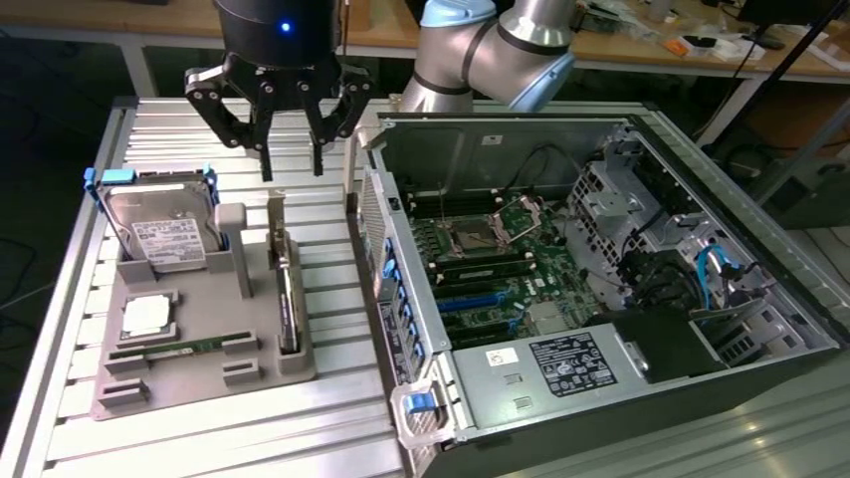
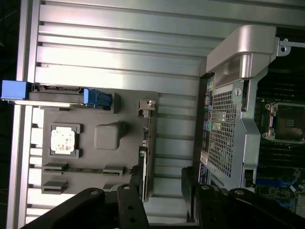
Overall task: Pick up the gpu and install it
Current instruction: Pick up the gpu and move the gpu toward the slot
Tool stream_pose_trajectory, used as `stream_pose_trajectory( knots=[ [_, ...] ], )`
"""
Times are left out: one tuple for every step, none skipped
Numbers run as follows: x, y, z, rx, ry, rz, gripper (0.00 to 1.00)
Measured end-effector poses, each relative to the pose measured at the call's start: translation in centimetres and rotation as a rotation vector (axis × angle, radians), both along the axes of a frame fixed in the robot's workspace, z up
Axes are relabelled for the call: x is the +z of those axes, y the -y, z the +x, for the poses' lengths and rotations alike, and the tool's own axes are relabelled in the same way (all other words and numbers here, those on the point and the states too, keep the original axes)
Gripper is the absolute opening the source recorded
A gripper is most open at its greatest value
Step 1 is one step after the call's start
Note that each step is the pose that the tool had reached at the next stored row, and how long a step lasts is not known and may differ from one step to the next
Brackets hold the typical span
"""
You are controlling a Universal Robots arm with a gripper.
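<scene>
The gpu point(image 1: 283, 294) is a thin dark card standing on its edge in a slot of the grey holder tray point(image 1: 199, 383), with its metal bracket end point(image 1: 277, 214) towards the back. My gripper point(image 1: 294, 171) hangs above the card, fingers apart and nothing between them. In the wrist view the gpu point(image 2: 147, 160) appears edge-on, with my gripper point(image 2: 164, 193) over its near end and a dark finger point(image 2: 136, 202) on either side.
The open computer case point(image 1: 797, 299) lies on the exterior view's right, motherboard point(image 1: 492, 259) and blue slots point(image 1: 472, 304) exposed. The tray also holds a hard drive in a blue frame point(image 1: 159, 234), a processor point(image 1: 146, 314) and a green memory stick point(image 1: 179, 349). Everything rests on a ribbed metal table point(image 1: 199, 438).
</scene>
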State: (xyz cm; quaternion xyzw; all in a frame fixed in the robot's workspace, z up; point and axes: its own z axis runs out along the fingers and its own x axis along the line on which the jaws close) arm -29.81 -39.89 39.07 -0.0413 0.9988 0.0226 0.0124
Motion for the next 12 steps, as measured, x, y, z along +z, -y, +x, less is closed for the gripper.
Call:
stream_pose_trajectory(
  knots=[
    [0.00,0.00,0.00,0.000,0.0000,0.0000,0.43],
    [0.00,0.00,0.00,0.000,-0.0001,0.0000,0.49],
    [0.00,0.00,0.00,0.000,0.0000,0.0000,0.49],
    [0.00,0.00,0.00,0.000,0.0000,0.0000,0.49],
    [0.00,0.00,0.00,0.000,0.0000,0.0000,0.49],
    [0.00,0.00,0.00,0.000,-0.0001,0.0000,0.49],
    [-0.03,0.00,0.00,0.000,0.0000,0.0000,0.49],
    [-0.08,0.00,0.00,0.000,0.0000,0.0001,0.49],
    [-0.13,0.00,-0.01,0.000,0.0000,0.0000,0.49],
    [-0.19,0.01,-0.01,0.000,0.0000,0.0000,0.49],
    [-0.25,0.00,-0.02,0.000,0.0000,0.0000,0.49],
    [-0.31,0.00,-0.05,0.000,0.0001,0.0001,0.49]
  ],
)
